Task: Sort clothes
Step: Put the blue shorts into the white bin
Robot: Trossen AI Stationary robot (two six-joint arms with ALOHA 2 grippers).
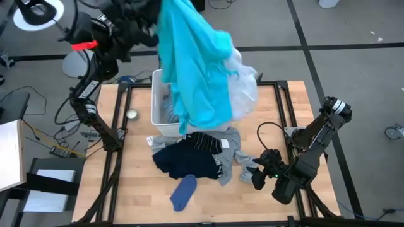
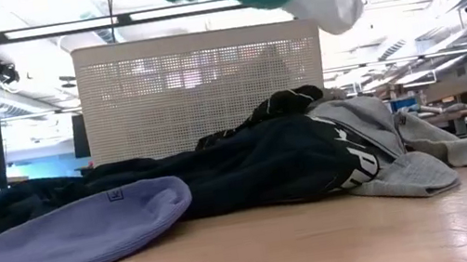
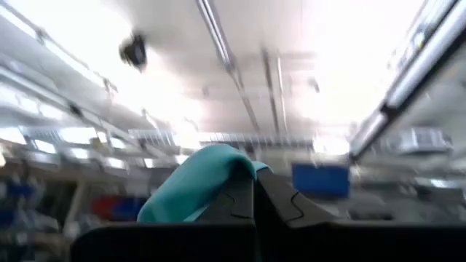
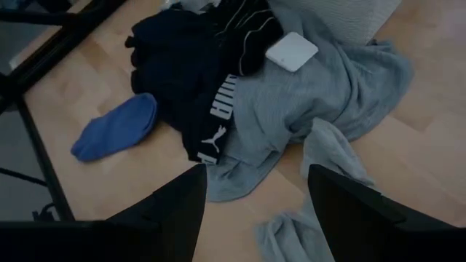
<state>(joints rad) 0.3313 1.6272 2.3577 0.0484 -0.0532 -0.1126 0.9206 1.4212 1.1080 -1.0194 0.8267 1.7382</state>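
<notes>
Turquoise tee [image 1: 189, 63] hangs high above the table [image 1: 136, 189], pinched in your left tool [image 3: 255, 193]. Left wrist view shows the two fingers pressed together with the turquoise cloth bunched between and behind them, ceiling lights beyond. A pale, whitish piece [image 1: 243, 85] dangles with the tee on its right side; you can see both at the top edge of the low view, clear of everything below.

Hanging cloth covers much of the white bin [image 1: 161, 110] from overhead. Striped fabric [image 1: 172, 112] shows inside the bin's open part.

Rest of the heap lies on the table just in front of the bin: navy piece with white lettering [image 4: 182, 87] in the middle, dark top with thin white stripes [image 4: 244, 33] over it, grey top [image 4: 328, 87] spread to the right and touching the navy. A small white square tag [image 4: 291, 51] rests on the grey. Blue sock [image 1: 183, 192] lies alone, near the heap's front-left side, apart from it. A grey sock [image 4: 291, 233] sits by the grey top's edge.

Your right tool [image 4: 255, 211] hovers low near the table's front right, fingers spread wide, empty, aimed at the heap.

A small round tin [image 1: 131, 114] sits left of the bin.
</notes>
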